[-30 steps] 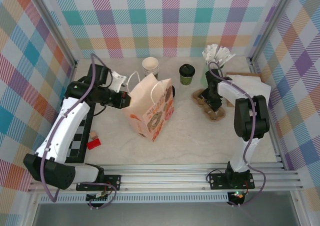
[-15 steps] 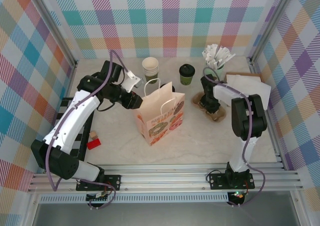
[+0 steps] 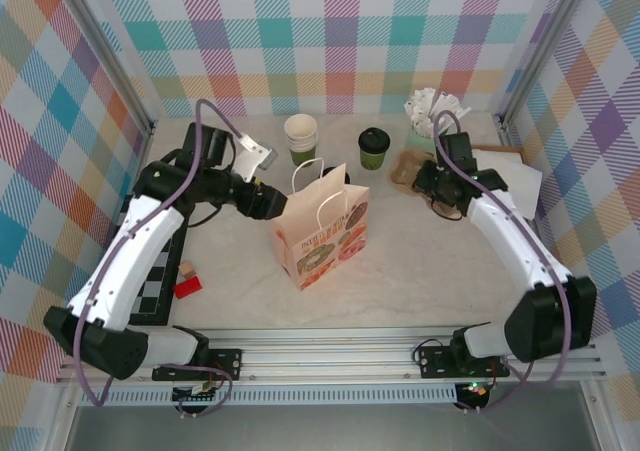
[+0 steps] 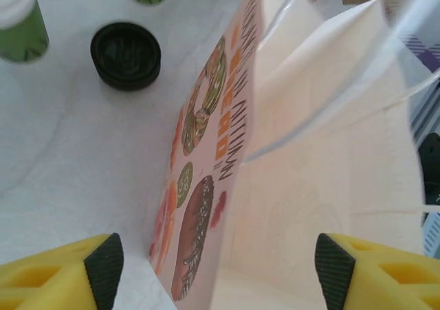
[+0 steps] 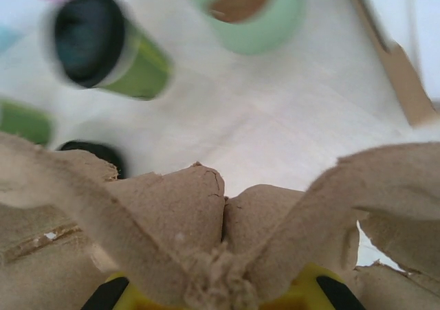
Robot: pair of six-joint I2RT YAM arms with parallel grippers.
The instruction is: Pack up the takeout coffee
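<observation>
Progress early | small olive-green paper cup with black lid [image 3: 374, 148] stands unpacked at rear of bench [image 3: 420, 261] | right gripper [image 5: 220, 295] clenched on brown pulp cup carrier [image 5: 172, 207] | left gripper [image 4: 220, 272] spread wide astride white printed paper bag [image 3: 318, 233] | cup not yet bagged

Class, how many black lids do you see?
2. One lid caps the green cup at the back; a loose lid lies on the table behind the bag. The bag may hide more.
</observation>
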